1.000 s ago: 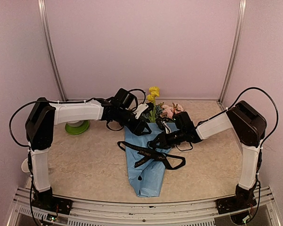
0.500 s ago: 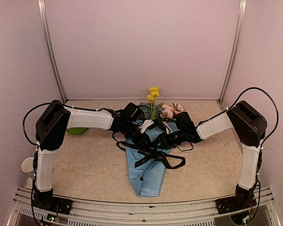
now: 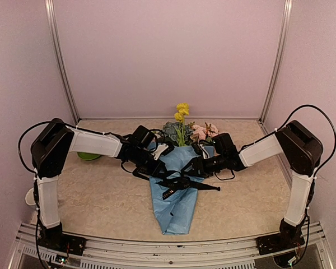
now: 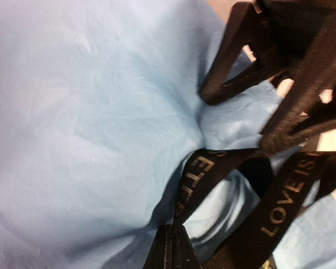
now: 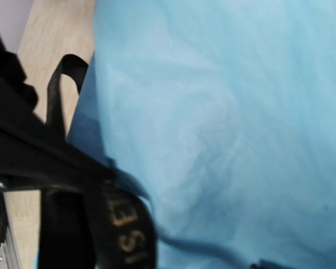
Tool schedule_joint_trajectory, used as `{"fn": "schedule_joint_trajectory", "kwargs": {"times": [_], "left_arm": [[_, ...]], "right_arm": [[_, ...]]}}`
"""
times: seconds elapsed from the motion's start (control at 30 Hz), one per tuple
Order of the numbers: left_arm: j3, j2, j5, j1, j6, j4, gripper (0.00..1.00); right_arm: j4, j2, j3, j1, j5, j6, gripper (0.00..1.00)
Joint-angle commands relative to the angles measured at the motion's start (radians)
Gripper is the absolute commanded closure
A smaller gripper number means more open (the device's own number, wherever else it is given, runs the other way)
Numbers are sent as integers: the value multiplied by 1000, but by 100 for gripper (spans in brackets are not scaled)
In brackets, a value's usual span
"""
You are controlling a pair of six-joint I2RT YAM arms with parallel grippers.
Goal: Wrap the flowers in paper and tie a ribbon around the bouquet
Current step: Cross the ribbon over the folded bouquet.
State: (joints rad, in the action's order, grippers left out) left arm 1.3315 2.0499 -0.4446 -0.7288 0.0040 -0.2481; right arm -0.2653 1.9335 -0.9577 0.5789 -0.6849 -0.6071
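Observation:
The bouquet lies on the table, its light-blue paper [image 3: 176,210] rolled into a cone with the tip toward the near edge. Yellow, pink and blue-green flowers [image 3: 183,124] stick out of its far end. The black lettered ribbon [image 3: 197,185] crosses the cone's middle. My left gripper [image 3: 159,170] sits at the cone's left edge; in the left wrist view its jaws [image 4: 172,240] are shut on the ribbon [image 4: 200,178]. My right gripper [image 3: 192,167] hovers over the cone's right side, its fingers [image 4: 235,53] spread open. Paper [image 5: 229,112] and ribbon [image 5: 123,224] fill the right wrist view.
A green saucer [image 3: 90,156] peeks out behind the left forearm. A white cup [image 3: 29,196] stands by the left arm's base. Black cable loops [image 3: 227,175] hang under the right wrist. A metal rail [image 3: 168,246] runs along the near edge.
The left gripper came down onto the cone and closed on the ribbon. The right gripper's fingers spread apart. The ribbon's wide loops drew into a narrower band across the cone.

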Motion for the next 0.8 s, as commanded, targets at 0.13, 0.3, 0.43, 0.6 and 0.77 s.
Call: {"fn": "schedule_joint_trajectory", "kwargs": {"times": [0.13,0.3,0.43,0.6,0.77], "left_arm": [[-94,-155,-72,35,-56,134,100],[-150,-235,-34,45,-47,123,100],[-200,-336,-8,23,-41,146,100],[-215,-488,137,-70,32,158,100],[-183,-581,286,-157,102,149,100]], "right_arm": [[-76,-19,44,-31,-33,-50,38],[-82,-19,54,-37,-38,-57,38],[-73,-9,52,-39,-28,-61,39],[-34,10,39,-39,-13,-51,41],[-8,16,29,-39,-1,-37,41]]}}
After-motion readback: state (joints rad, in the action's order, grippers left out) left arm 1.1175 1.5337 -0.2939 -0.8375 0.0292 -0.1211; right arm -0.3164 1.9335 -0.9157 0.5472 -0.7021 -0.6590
